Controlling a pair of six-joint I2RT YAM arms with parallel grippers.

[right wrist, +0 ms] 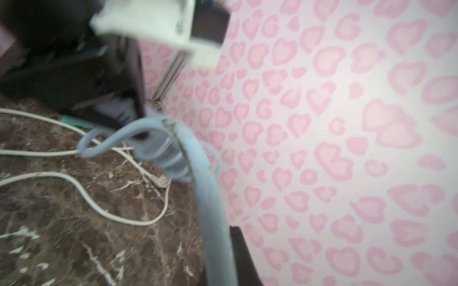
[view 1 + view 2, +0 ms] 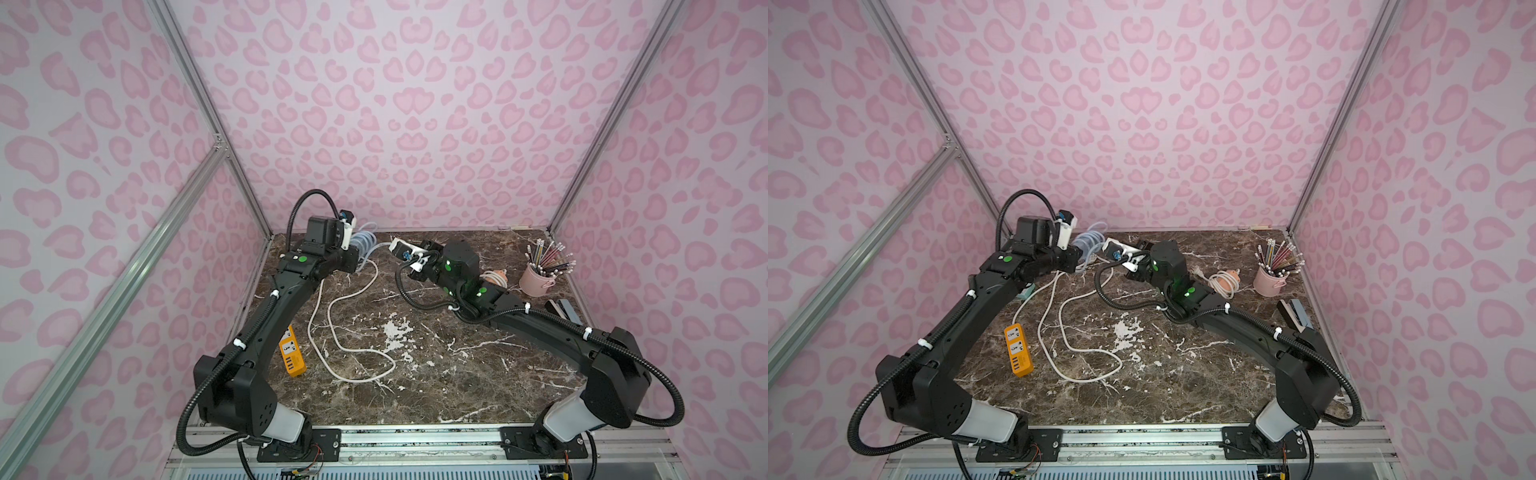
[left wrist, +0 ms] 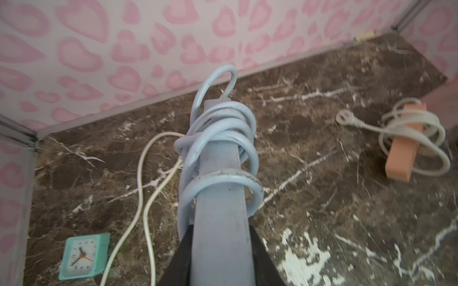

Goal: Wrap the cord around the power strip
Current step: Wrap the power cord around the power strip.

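The light blue power strip [image 3: 219,218] is held off the table near the back wall, with my left gripper [image 3: 220,237] shut on its body. The light blue cord [image 3: 223,128] is coiled in several loops round the strip's far half, seen as a pale bundle [image 2: 363,241] in both top views [image 2: 1090,241]. From that bundle one strand of cord [image 1: 210,198] runs to my right gripper [image 1: 219,247], which is shut on it. Only one black finger [image 1: 239,247] shows beside the cord. The two grippers sit close together at the back left of the table.
A yellow power strip [image 2: 291,353] lies by the left arm with its white cord [image 2: 353,332] looped loose over the marble table [image 2: 457,374]. A peach strip with wrapped cord [image 2: 1225,282], a pink pencil cup [image 2: 536,280], a teal clock [image 3: 83,256] and a dark stapler-like object [image 2: 561,309] stand around.
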